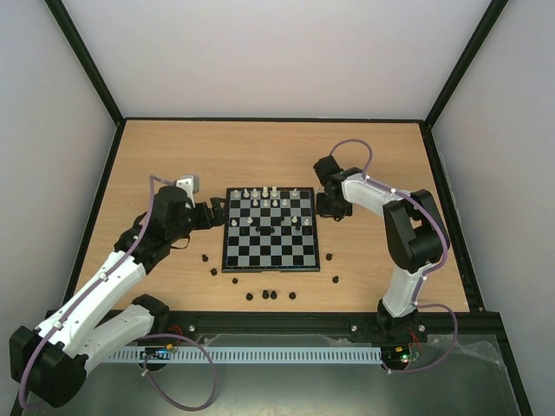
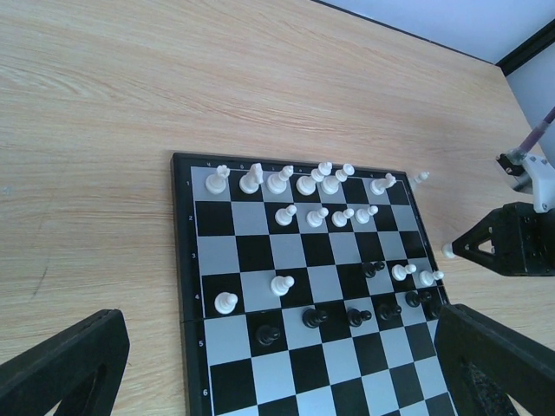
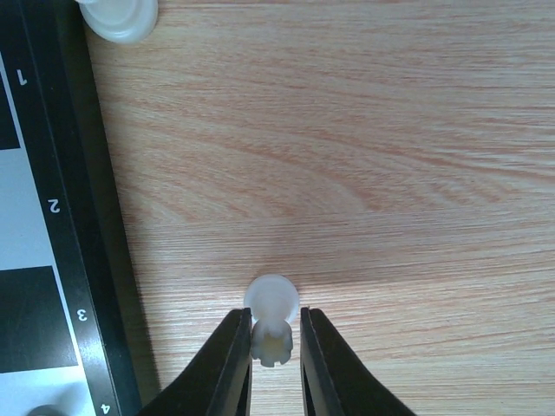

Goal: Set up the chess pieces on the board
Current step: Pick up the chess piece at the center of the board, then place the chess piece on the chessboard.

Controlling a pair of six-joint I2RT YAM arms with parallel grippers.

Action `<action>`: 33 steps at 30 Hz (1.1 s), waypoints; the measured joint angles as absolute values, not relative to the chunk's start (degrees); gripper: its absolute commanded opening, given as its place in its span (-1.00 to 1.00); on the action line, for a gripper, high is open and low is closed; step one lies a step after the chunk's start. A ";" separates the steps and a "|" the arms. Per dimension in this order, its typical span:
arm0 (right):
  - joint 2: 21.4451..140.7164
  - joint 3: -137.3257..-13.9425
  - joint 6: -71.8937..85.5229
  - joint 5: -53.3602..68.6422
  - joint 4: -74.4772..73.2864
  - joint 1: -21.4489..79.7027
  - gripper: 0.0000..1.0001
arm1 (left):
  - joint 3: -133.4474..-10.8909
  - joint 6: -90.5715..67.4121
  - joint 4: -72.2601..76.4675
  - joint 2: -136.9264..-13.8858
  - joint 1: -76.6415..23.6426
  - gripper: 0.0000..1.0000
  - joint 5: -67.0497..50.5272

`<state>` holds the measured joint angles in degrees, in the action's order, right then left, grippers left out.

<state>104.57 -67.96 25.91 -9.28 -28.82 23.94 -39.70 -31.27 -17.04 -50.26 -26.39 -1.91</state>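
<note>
1. Just off the right edge of the board (image 1: 260, 251), on the bare table (image 1: 173, 165): reaching down with the right gripper (image 3: 276, 322) over a lone white rook (image 3: 271, 299).
2. Standing one finger close on each side of the rook's narrow end. Seeing only a sliver of gap on one side, so not able to tell whether pinching yet or merely flanking.
3. Going for the narrow end rather than the wide round end, probably because the slim part fits between the tips and leaves the foot free for setting down.
4. Reading the rook's long axis, in the right wrist view, as running in line with the fingers and roughly parallel to the board's edge. Wide round end pointing away from the wrist, narrow end tucked between the tips. Standing, not lying on its side.
5. Hanging the left gripper (image 1: 218, 213) at the board's left edge, jaws spread wide with nothing between them. Likely parked there to look over the board, out of the right arm's way.
6. Finding white men (image 1: 264, 192) grouped in the far rows and a few black ones mid-board. Finding more black men (image 1: 270, 295) scattered on the table along the near edge. Spotting another white piece (image 3: 117, 16) off the board's corner, apart from the rook.
</note>
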 measured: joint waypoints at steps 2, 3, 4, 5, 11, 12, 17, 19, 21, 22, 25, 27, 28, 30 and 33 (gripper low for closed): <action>104.57 -67.99 25.89 -9.28 -28.80 23.94 -0.73 | -39.70 -31.27 -17.06 -50.41 -26.39 0.99 -1.91; 104.57 -67.99 25.89 -9.28 -28.80 23.94 -0.73 | -39.70 -31.27 -17.04 -50.41 -26.39 0.99 -1.91; 104.57 -67.99 25.85 -9.30 -28.80 23.94 -0.73 | -39.70 -31.27 -17.04 -50.41 -26.39 0.99 -1.91; 104.57 -67.99 25.87 -9.30 -28.77 23.94 -0.73 | -39.70 -31.27 -17.04 -50.41 -26.39 0.99 -1.91; 104.57 -67.99 25.91 -9.32 -28.69 23.86 -0.87 | -39.70 -31.27 -17.04 -50.46 -26.39 0.99 -1.91; 104.57 -68.01 25.89 -9.34 -28.64 23.83 -0.89 | -39.70 -31.27 -17.04 -50.46 -26.39 0.99 -1.91; 104.55 -68.01 25.85 -9.32 -28.60 23.75 -0.91 | -39.70 -31.27 -17.04 -50.46 -26.39 0.99 -1.91; 104.33 -68.01 25.87 -9.34 -28.62 23.73 -0.91 | -39.70 -31.27 -17.02 -50.61 -26.39 0.99 -1.91; 103.81 -68.01 25.85 -9.34 -28.69 23.68 -0.92 | -39.70 -31.27 -17.04 -51.05 -26.39 0.99 -1.91; 103.35 -68.03 25.85 -9.34 -28.75 23.68 -0.93 | -39.70 -31.27 -17.04 -51.35 -26.39 0.99 -1.91; 102.00 -69.14 25.87 -9.39 -29.67 23.70 -0.93 | -39.70 -31.27 -17.04 -51.86 -26.39 0.99 -1.91; 101.23 -70.41 25.85 -9.43 -30.09 24.01 -0.93 | -39.70 -31.27 -17.04 -51.88 -26.39 0.99 -1.91; 100.92 -71.33 25.87 -9.43 -30.48 24.18 -0.93 | -39.70 -31.27 -17.02 -51.88 -26.39 0.99 -1.91; 100.71 -73.30 25.80 -9.41 -31.48 24.49 -0.93 | -39.70 -31.27 -17.04 -51.88 -26.39 0.99 -1.91; 100.71 -77.03 25.50 -9.28 -32.75 25.47 -0.93 | -39.70 -31.27 -17.04 -51.88 -26.39 0.99 -1.87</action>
